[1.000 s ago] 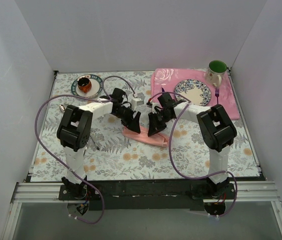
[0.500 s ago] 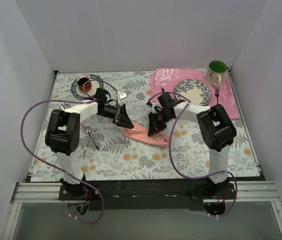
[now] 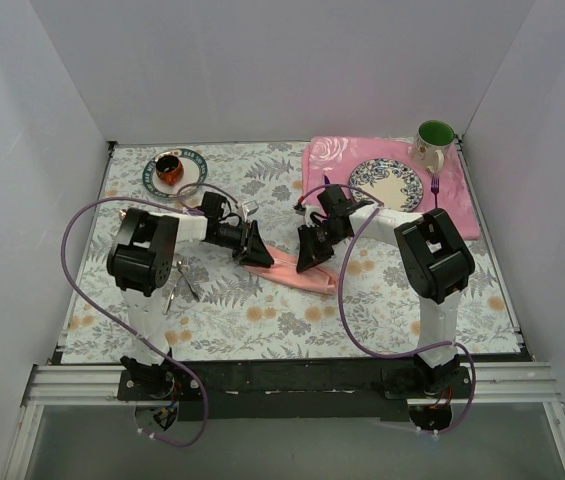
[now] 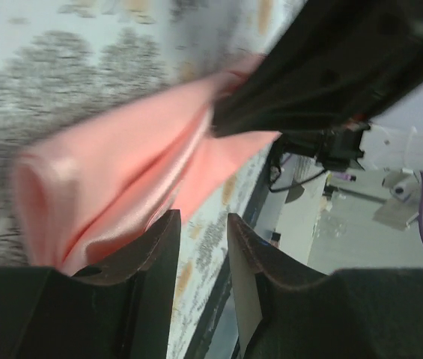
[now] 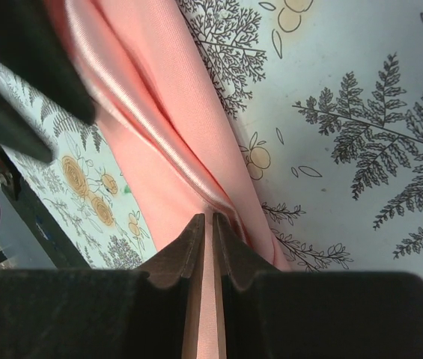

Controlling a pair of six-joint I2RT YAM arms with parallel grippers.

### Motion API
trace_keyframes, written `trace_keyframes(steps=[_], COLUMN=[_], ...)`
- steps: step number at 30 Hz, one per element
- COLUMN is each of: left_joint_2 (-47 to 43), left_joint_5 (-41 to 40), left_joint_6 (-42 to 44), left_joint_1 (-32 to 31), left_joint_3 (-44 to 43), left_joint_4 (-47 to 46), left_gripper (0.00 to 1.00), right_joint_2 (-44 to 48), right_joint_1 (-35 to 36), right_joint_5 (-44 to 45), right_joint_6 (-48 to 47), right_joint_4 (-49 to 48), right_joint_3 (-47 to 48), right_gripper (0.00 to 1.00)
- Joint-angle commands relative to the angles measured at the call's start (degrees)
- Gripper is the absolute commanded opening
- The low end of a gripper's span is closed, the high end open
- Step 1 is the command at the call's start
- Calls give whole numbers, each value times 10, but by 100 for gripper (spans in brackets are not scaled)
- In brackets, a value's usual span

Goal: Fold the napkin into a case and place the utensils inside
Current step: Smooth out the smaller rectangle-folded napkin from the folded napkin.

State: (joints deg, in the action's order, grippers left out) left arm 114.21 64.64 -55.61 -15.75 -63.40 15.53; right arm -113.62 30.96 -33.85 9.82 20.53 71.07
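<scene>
Napkin: folded into a narrow oblong strip, lying flat at mid-tabletop, running from far-left to near-right.

Right end effector: down on the strip's middle. In the right wrist view its fingers are nearly together and clamped on a thin raised fold of the napkin.

Left end effector: at the strip's left end. In the left wrist view its fingers stand apart with a narrow gap; the napkin lies just ahead of them and the tabletop pattern shows through the gap.

Utensils: on the tabletop to the left, beside the left arm, well apart from the napkin.

Plate: on the rose-patterned placemat, far right.
</scene>
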Motion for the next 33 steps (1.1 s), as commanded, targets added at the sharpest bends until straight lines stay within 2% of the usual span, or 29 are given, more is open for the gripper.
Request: trace_keyframes(steps=[1, 3, 7, 11, 15, 18, 21, 33], left_joint_2=[53, 66, 77, 84, 86, 85, 84, 89], left_joint_5=[-84, -98, -115, -120, -122, -123, -123, -123], left_joint_6=[-46, -58, -61, -52, -50, -48, -49, -49], left_joint_1=[1, 3, 3, 3, 3, 3, 3, 3], left_joint_3=[2, 13, 16, 3, 7, 7, 6, 7], left_joint_4=[-12, -9, -9, 7, 7, 7, 6, 7], left_gripper=[31, 30, 29, 29, 29, 29, 29, 29], right_joint_2=[-1, 21, 88, 135, 128, 100, 97, 31], right_joint_1=[3, 7, 4, -41, -128, -154, -154, -147], right_joint_5=[30, 4, -51, -88, -132, -191, -208, -199], right_joint_6=[-37, -56, -96, -121, -104, -57, -16, 5], right_joint_4=[-1, 0, 7, 60, 65, 37, -9, -26], right_joint_3=[-13, -4, -1, 8, -31, -69, -100, -137], right_gripper=[21, 23, 36, 37, 34, 28, 24, 21])
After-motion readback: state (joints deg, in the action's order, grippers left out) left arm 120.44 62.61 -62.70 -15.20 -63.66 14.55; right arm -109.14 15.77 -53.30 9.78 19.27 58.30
